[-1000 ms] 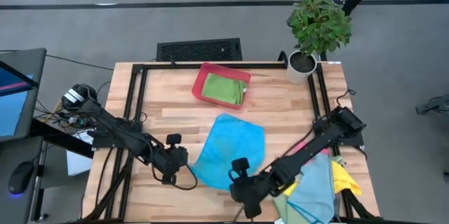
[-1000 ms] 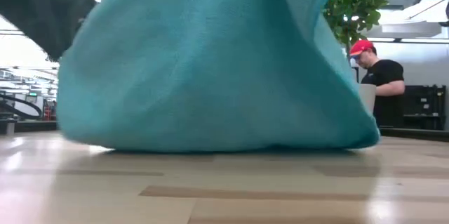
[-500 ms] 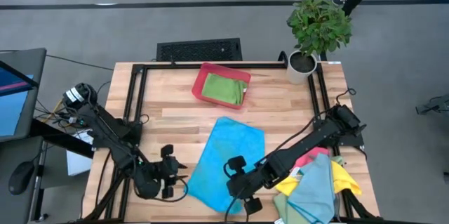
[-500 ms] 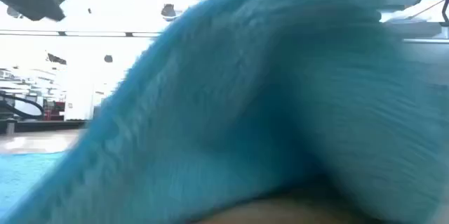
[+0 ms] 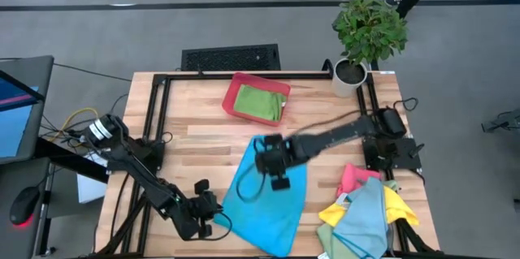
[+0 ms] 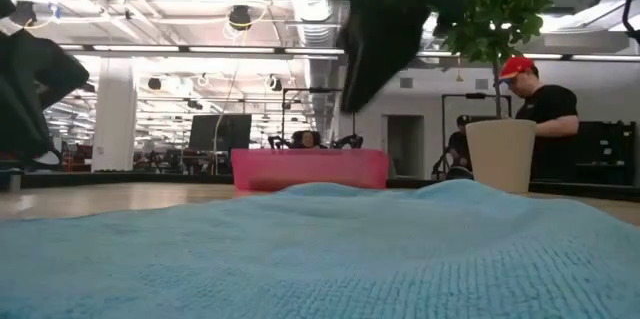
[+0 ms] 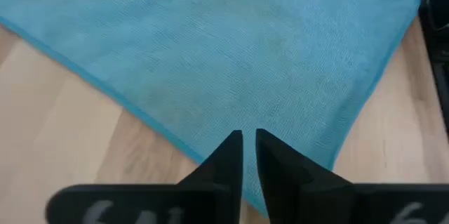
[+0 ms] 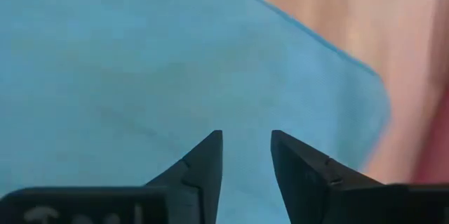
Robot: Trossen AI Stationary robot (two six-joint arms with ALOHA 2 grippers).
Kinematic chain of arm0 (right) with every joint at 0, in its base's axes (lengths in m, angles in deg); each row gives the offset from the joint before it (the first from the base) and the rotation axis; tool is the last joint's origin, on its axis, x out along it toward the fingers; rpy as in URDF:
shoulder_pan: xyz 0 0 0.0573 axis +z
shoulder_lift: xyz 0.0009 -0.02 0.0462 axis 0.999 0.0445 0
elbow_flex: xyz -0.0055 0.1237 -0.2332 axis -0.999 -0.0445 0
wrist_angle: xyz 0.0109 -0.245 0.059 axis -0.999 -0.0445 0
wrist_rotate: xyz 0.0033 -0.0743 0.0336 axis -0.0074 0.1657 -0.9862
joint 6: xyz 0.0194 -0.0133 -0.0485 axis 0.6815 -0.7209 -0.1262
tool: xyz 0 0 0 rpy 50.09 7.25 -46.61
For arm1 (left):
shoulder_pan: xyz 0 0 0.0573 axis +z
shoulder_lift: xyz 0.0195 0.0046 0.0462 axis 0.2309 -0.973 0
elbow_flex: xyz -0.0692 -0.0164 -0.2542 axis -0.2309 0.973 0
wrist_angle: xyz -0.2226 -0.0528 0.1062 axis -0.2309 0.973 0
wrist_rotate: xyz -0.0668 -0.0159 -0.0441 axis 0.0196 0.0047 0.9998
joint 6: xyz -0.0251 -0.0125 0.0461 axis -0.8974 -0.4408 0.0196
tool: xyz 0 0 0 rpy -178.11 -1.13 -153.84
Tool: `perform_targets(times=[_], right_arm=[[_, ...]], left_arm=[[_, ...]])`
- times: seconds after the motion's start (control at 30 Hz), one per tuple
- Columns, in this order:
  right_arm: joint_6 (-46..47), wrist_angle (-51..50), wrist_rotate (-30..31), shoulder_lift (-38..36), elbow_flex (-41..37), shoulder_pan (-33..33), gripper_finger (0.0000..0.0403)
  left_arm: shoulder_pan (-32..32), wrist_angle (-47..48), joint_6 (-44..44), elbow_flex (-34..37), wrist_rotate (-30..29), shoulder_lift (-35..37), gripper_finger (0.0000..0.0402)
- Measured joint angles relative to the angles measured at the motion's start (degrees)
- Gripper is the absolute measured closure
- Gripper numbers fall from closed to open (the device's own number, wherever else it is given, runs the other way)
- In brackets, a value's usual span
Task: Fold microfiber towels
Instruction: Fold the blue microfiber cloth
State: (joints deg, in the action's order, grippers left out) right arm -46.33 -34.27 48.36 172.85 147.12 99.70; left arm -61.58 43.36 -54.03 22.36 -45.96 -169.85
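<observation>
A light blue microfiber towel (image 5: 268, 202) lies spread flat on the wooden table, reaching to the near edge; it fills the low view's foreground (image 6: 320, 259). My left gripper (image 5: 213, 215) is low at the towel's near-left corner, its fingers (image 7: 231, 150) closed to a narrow slit over the cloth's edge. My right gripper (image 5: 278, 179) hangs open above the towel's far part (image 8: 105, 62), nothing between its fingers (image 8: 207, 154). My left gripper has its fingertips closed on the towel's left edge (image 7: 210, 155), close to the near-left corner. It comes slanting down from the table's left side. How many layers it has cannot be seen. The towel lies flat on the table, slack.
A red tray (image 5: 234, 88) holding a folded green towel (image 5: 258, 103) sits at the far middle. A potted plant (image 5: 367, 36) stands at the far right corner. A heap of pink, yellow, blue and green towels (image 5: 366, 214) lies at the near right. A person (image 6: 535, 109) stands beyond the table.
The blue towel, hanging bunched between both grippers a second ago, has been drawn toward the near edge and laid out flat. My right gripper has left it and swung toward the far edge. My left gripper has gone down and toward the near edge, to the towel's corner.
</observation>
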Motion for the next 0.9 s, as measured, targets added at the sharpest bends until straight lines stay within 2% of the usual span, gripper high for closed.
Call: perform_targets(times=[0.17,0.3,0.4,0.63,0.77,0.9], right_arm=[[-4.4,8.3,-0.5,0.0,-6.6,-7.0,0.0272],[-7.7,11.0,-1.9,0.0,-7.0,-11.1,0.0281],[-9.2,13.4,-4.2,1.3,-7.0,-13.0,0.0285],[-11.1,15.2,-5.1,3.0,-7.0,-16.7,0.0284],[-12.8,18.0,-5.1,3.0,-7.0,-18.0,0.0284],[-14.2,21.0,-7.3,4.6,-6.8,-18.4,0.0284]], left_arm=[[0.5,1.7,0.1,-0.3,1.2,-0.5,0.0399],[2.4,4.6,0.2,-0.3,7.0,-0.1,0.04],[3.3,6.4,0.4,-0.3,6.1,0.6,0.0401],[3.4,12.3,-1.5,-0.8,5.3,10.2,0.0401],[2.2,8.8,-2.4,-0.8,4.5,14.7,0.0401],[2.2,1.6,-2.7,-0.9,5.8,13.1,0.0401]])
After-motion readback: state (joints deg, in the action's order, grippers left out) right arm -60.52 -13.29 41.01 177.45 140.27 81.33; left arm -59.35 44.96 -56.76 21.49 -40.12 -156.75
